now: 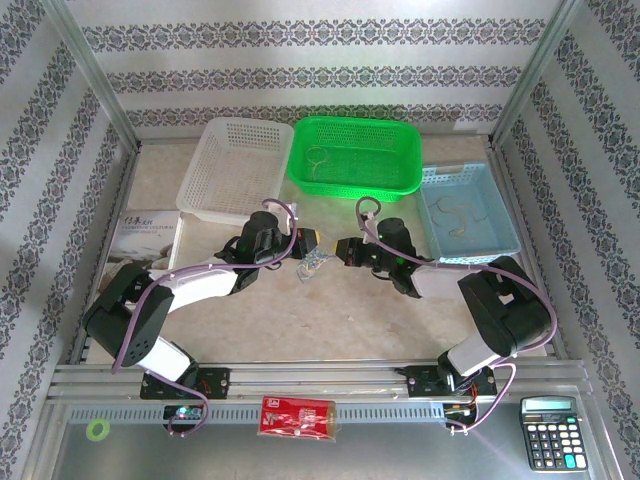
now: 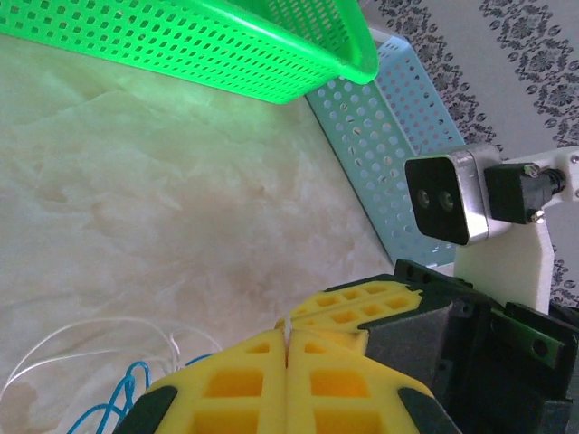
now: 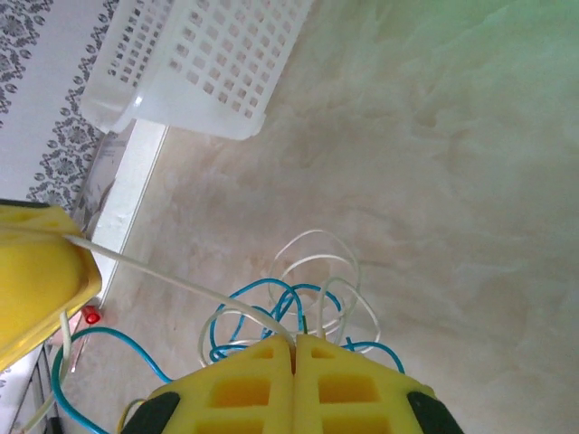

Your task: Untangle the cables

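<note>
A tangle of thin blue and white cables (image 3: 298, 294) lies on the table (image 1: 330, 320) below both grippers, and is seen from above as a small heap of cables (image 1: 313, 266). One white cable (image 3: 172, 280) runs taut from my left gripper's yellow finger (image 3: 36, 280) to my right gripper (image 3: 292, 337), which is shut on it. My left gripper (image 2: 286, 331) is shut too, with a white strand pinched at its tip. The right gripper's fingers (image 2: 362, 312) sit just beyond it, across a small gap. From above, the left gripper (image 1: 316, 238) and right gripper (image 1: 340, 247) face each other at the table's middle.
At the back stand a white basket (image 1: 232, 165), a green basket (image 1: 355, 150) holding a thin looped cable (image 1: 318, 158), and a blue basket (image 1: 470, 215) with pale cables (image 1: 455, 215). Loose blue and white strands (image 2: 109, 398) lie under the left gripper.
</note>
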